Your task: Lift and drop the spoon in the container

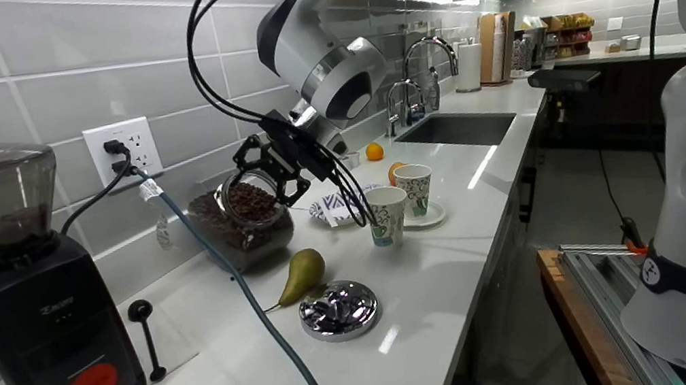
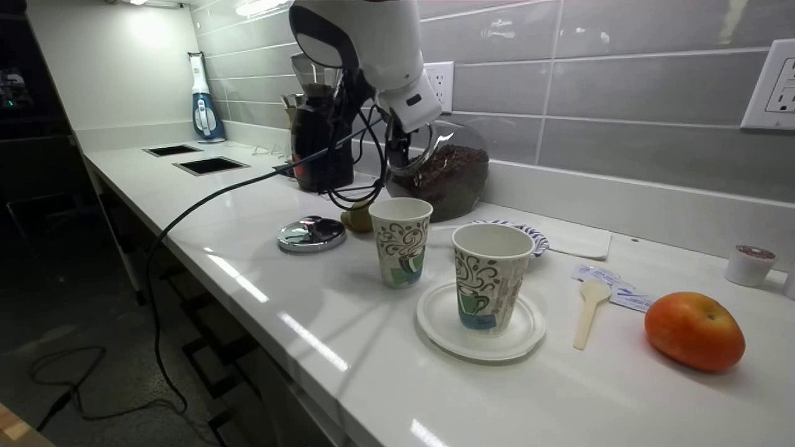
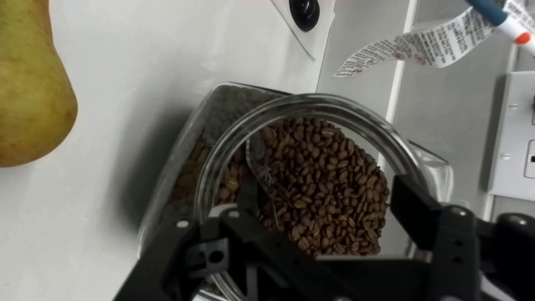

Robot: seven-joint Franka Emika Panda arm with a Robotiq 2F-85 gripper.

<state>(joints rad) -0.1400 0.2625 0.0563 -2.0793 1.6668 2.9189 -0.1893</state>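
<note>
A glass jar of coffee beans [image 1: 247, 238] lies tilted against the wall, mouth toward the arm; it also shows in an exterior view [image 2: 456, 183] and the wrist view [image 3: 211, 167]. A clear plastic scoop [image 3: 257, 156] lies on the beans inside, close to the left finger, its handle partly hidden. A pale wooden spoon [image 2: 591, 307] lies on the counter, far from the gripper. My gripper [image 3: 330, 198] is open with nothing between its fingers, at the jar's mouth, one finger toward each side of the rim. It also shows at the mouth in an exterior view [image 1: 268, 177].
A pear [image 1: 303, 276] and a chrome lid [image 1: 339, 310] lie in front of the jar. Paper cups [image 2: 400, 242] stand nearby, one on a white plate [image 2: 428, 332]. A black grinder [image 1: 47, 322] and a hanging cable [image 1: 240, 284] are beside the jar. The tiled wall is close behind.
</note>
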